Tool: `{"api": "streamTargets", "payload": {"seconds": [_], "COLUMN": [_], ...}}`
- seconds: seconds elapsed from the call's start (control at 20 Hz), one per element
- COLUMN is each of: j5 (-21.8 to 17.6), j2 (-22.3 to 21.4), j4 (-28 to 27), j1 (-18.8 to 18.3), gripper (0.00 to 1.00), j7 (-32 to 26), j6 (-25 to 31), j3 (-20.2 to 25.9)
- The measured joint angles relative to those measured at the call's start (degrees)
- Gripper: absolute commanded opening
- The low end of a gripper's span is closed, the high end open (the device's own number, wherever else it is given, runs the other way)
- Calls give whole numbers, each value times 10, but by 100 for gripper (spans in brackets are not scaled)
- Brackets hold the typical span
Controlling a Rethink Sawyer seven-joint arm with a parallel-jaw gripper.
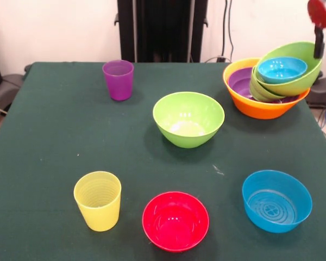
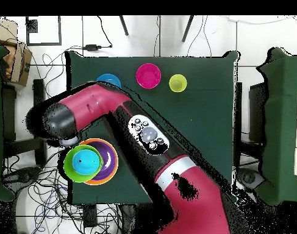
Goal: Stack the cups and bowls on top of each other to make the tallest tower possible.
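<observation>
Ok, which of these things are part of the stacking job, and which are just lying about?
Job: translucent purple plastic tumbler, ribbed pale yellow plastic cup, loose lime green plastic bowl, pink-red plastic bowl, loose blue plastic bowl, nested bowl tower in the large orange plastic bowl.
Lying about: black cables behind the table.

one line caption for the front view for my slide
Nested tower in the orange bowl at right; two cups and three loose bowls wait on the green table.

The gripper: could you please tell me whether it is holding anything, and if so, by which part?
It cannot be told. Only part of the arm shows above the tower, and neither view shows the gripper clearly enough.
</observation>
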Motion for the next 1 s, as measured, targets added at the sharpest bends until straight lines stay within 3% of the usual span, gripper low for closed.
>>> {"api": "streamTargets", "payload": {"seconds": [0.45,1.0], "j5": [-17,-21], "j2": [91,145], "j4": [-146,-253], "j1": [3,12], "gripper": [100,100], "j7": [0,0], "j6": [59,118], "j3": [-29,-32]}}
